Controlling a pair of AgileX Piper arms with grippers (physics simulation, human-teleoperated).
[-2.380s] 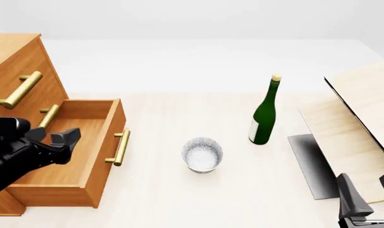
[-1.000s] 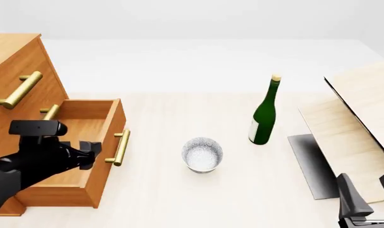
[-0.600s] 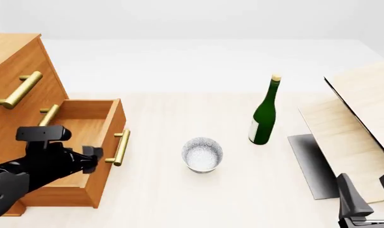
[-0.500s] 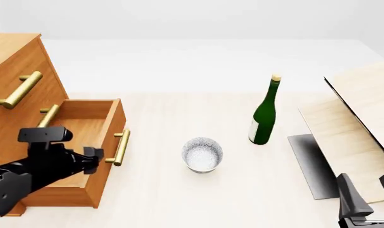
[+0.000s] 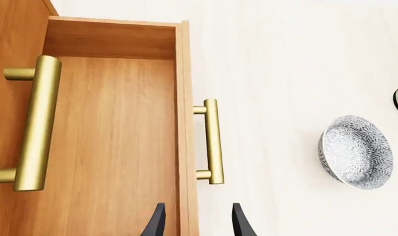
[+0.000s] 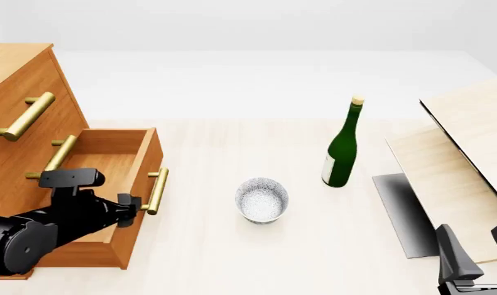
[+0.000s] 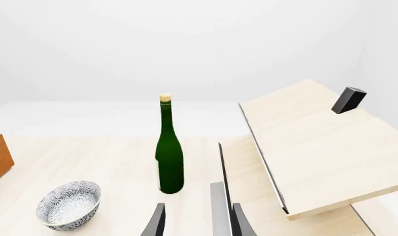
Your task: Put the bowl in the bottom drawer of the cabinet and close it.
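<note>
The bowl, white with grey speckles, stands upright on the table to the right of the cabinet. The bottom drawer is pulled open and holds nothing. My left gripper is open over the drawer's front panel, close to its brass handle. In the left wrist view its fingertips straddle the drawer front wall near the handle, with the bowl off to the side. My right gripper is open at the near right, far from the bowl.
A green bottle stands right of the bowl. Pale wooden boards on a dark base lean at the right side. Two closed drawers with brass handles sit above the open one.
My left arm has moved right and lower, from over the drawer's inside to its front panel by the handle. The bowl, bottle and right gripper have not moved.
</note>
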